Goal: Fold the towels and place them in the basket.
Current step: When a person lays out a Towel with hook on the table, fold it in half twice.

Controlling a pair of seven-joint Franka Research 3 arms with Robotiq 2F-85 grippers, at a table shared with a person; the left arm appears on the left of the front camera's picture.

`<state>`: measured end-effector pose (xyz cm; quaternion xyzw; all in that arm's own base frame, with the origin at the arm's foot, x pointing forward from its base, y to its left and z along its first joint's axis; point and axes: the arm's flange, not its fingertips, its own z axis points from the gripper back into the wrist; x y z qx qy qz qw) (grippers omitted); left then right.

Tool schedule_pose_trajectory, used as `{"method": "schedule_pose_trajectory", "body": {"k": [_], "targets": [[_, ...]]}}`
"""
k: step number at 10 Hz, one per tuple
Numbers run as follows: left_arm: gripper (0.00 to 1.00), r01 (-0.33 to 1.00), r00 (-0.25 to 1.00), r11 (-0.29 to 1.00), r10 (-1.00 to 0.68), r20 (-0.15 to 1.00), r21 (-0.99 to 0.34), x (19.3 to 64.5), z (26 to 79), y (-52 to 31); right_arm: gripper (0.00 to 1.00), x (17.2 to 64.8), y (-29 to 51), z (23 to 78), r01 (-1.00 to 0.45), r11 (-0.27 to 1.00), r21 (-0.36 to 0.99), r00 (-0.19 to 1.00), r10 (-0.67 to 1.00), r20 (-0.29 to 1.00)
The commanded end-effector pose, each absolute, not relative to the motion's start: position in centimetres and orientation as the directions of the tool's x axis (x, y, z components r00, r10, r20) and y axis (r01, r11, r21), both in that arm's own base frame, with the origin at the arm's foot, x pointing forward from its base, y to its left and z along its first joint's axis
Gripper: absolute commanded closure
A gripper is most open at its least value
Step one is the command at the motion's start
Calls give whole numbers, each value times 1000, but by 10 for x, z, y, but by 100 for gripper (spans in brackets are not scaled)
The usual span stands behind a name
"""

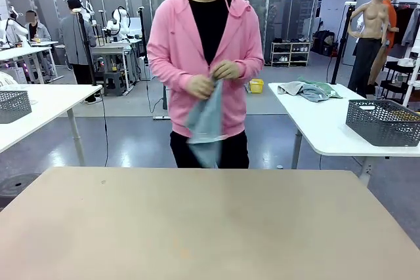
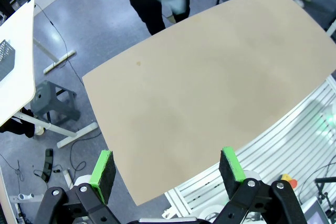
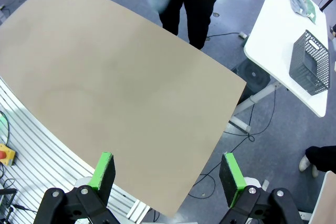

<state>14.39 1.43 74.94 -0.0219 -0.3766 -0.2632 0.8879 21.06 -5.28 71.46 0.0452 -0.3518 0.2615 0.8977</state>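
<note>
Your blue-grey towel hangs limp and bunched from the person's hands, far beyond the left gripper and right gripper, both spread wide and empty.

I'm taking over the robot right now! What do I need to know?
Left gripper: open, empty, above the near edge of the tan table.
Right gripper: the same.
Blue-grey towel: in the person's hands, off the table.
A dark basket and crumpled cloths sit on the white side table.
Done: nothing folded yet.
Left: folding the towels and placing them in the basket.
</note>
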Motion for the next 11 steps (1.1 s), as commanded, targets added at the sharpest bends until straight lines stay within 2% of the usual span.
{"method": "schedule_pose_trajectory", "body": {"k": [1,11], "targets": [[0,484,577,860,-451,681,160,143,750,14,0,211,-53,715,-507,856,-102,612,440,657],[0,484,577,860,-451,681,160,143,750,14,0,211,-53,715,-507,856,-102,612,440,657]]}}
